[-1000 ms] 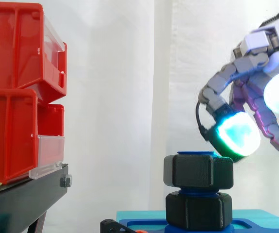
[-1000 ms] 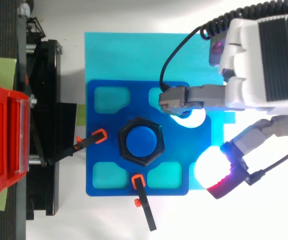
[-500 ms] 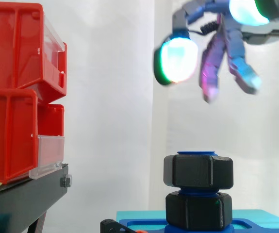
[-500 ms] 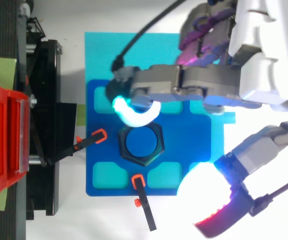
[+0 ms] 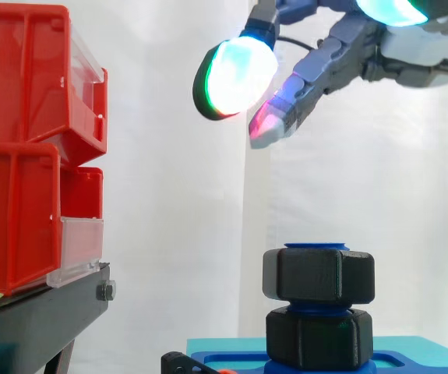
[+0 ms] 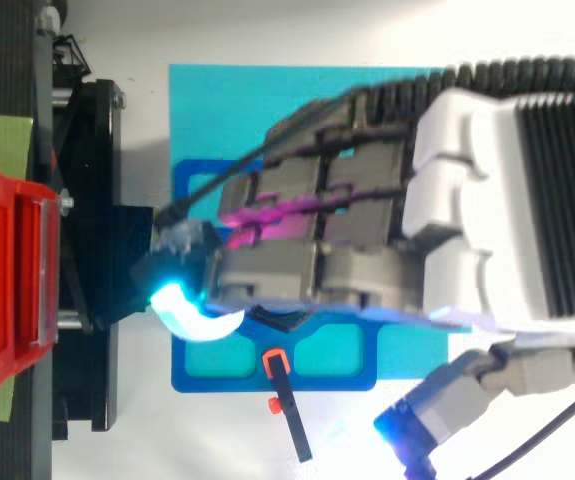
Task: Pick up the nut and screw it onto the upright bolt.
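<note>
Handling, judged: nut [image 5: 319, 275] is looking like matte black plastic, so it is probably light, stiff and not fragile. The matte skin is likely giving fair grip, not slippery. The best hold is looking like two opposite hex flats, taken from 12 o'clock with the thumb against the fingers, so it can be twisted. The corners are rounded, so pads may be slipping off if set on a corner. Threads may be binding if it is sitting tilted.

Looks: a chunky black hexagon with soft edges, sitting level in the side view. A second black hex piece [image 5: 319, 337] is sitting directly at its 6 o'clock, touching or nearly so; whether that one is another nut or the bolt's base, cannot tell.

Where: the nut is sitting on the blue bolt [image 5: 315, 246], just under the bolt's top, which is peeking out at its 12 o'clock. The bolt is standing on a blue plate [image 6: 202, 372] over a cyan mat [image 6: 267, 100], with an orange clamp [image 6: 277, 362] at the plate's 6 o'clock edge. Red bins [image 5: 21, 156] on a black stand [image 5: 37, 319] are sitting at 9 o'clock, well apart.

Hand [image 5: 329, 58]: hanging well above the nut, toward its 12 to 1 o'clock, fingers partly bent and side by side, thumb apart, pads [image 5: 235, 76] glowing green-cyan, holding nothing. In the top view the hand [image 6: 477, 210] is covering the bolt.
</note>
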